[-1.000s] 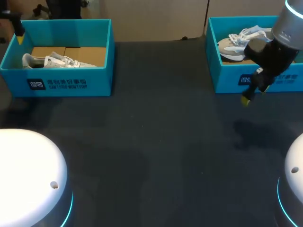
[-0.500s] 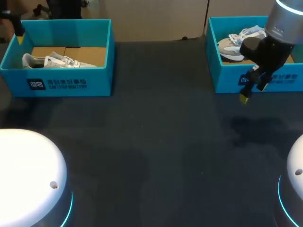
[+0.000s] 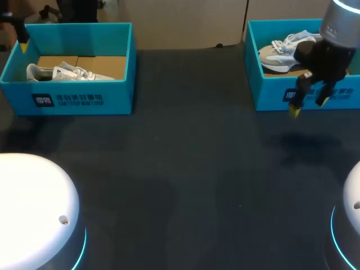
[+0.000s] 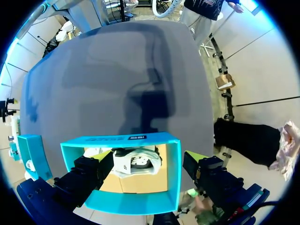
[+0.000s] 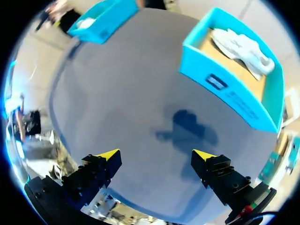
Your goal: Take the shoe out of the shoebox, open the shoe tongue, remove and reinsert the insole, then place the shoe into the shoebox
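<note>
Two teal shoeboxes stand at the table's far side. The left shoebox (image 3: 84, 100) holds a white shoe (image 3: 62, 73) lying on brown card. My left gripper (image 3: 22, 38) hangs at that box's far left corner. Seen from the left wrist, it (image 4: 147, 157) is open above the box (image 4: 126, 204), with the shoe (image 4: 136, 161) under it and untouched. The right shoebox (image 3: 270, 93) holds a pale grey shoe (image 3: 284, 50). My right gripper (image 3: 308, 106) hovers open just in front of this box, holding nothing. The right wrist view shows it (image 5: 156, 154) over bare table, the box (image 5: 229, 98) and shoe (image 5: 241, 47) ahead.
The dark table surface (image 3: 180, 169) stretches between and in front of the two boxes. White rounded arm bases sit at the near left (image 3: 34, 208) and near right (image 3: 351, 214). The left box (image 5: 101, 18) shows far ahead of the right gripper.
My right arm has swung slightly to the right and closer to the right shoebox, and its gripper has turned. The left arm and both shoes have stayed still.
</note>
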### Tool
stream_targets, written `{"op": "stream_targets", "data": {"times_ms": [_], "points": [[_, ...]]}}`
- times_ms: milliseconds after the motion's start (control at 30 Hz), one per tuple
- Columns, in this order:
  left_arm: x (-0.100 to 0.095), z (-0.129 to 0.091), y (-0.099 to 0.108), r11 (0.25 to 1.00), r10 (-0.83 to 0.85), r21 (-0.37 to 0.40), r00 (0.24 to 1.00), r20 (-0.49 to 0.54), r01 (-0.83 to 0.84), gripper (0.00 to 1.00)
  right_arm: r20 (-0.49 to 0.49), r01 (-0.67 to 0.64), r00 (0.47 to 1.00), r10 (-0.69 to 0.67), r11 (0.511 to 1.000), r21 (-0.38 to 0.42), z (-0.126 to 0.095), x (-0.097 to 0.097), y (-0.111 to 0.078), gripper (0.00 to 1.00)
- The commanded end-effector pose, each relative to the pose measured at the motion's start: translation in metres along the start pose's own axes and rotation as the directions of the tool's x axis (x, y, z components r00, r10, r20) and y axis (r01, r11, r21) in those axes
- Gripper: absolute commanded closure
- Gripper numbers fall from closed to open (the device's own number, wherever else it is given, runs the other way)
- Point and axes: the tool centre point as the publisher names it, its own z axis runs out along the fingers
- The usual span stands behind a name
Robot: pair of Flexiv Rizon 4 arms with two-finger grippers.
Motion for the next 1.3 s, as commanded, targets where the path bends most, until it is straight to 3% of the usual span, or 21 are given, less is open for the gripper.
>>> {"op": "stream_targets", "data": {"times_ms": [33,300,567,867,1300], "points": [[0.0,-0.001,-0.002,1.0,0.0,-0.002,1.0,-0.003,0.0,0.0,0.024,-0.125,0.992,0.124,0.991,0.043,-0.007,-0.014,0.019,0.0],[0.0,-0.001,-0.002,1.0,0.0,-0.002,1.0,-0.003,0.0,0.0,0.061,-0.274,0.96,0.273,0.962,0.015,-0.016,-0.048,0.036,0.0],[0.0,-0.001,-0.002,1.0,0.0,-0.002,1.0,-0.003,0.0,0.0,0.106,-0.336,0.936,0.337,0.941,-0.02,-0.029,-0.073,0.067,0.0],[0.0,-0.001,-0.002,1.0,0.0,-0.002,1.0,-0.003,0.0,0.0,0.151,-0.325,0.932,0.328,0.945,-0.044,-0.039,-0.089,0.092,0.0],[0.0,-0.001,-0.002,1.0,0.0,-0.002,1.0,-0.003,0.0,0.0,0.151,-0.325,0.932,0.328,0.945,-0.044,-0.039,-0.089,0.092,0.0]]}}
